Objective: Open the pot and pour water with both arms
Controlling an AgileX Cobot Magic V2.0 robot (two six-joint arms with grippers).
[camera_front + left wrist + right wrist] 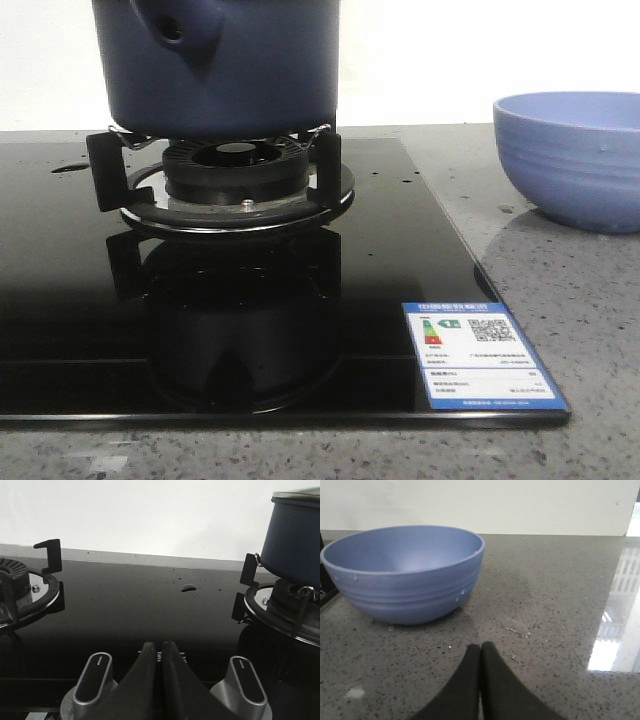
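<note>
A large, matte, dark navy-blue cylindrical pot (215, 65) sits on the black metal supports of a gas burner (237, 175), set in a glossy black glass hob (400, 260), its short hollow stub handle turned toward the front camera. A rim shows at its top in the left wrist view, but whether a lid is on cannot be told. A lighter periwinkle-blue ribbed bowl (570, 155) waits on the speckled grey stone counter (560, 300) just beside the hob, probably as the vessel to be filled. The water (188, 587) appears only as a small drop and fine specks on the glass. The left gripper (160, 652) hangs low over the hob's silver control knobs (95, 677), jaws pressed together and empty; the right gripper (480, 655), likewise closed on nothing, faces the bowl. Neither touches the pot.
</note>
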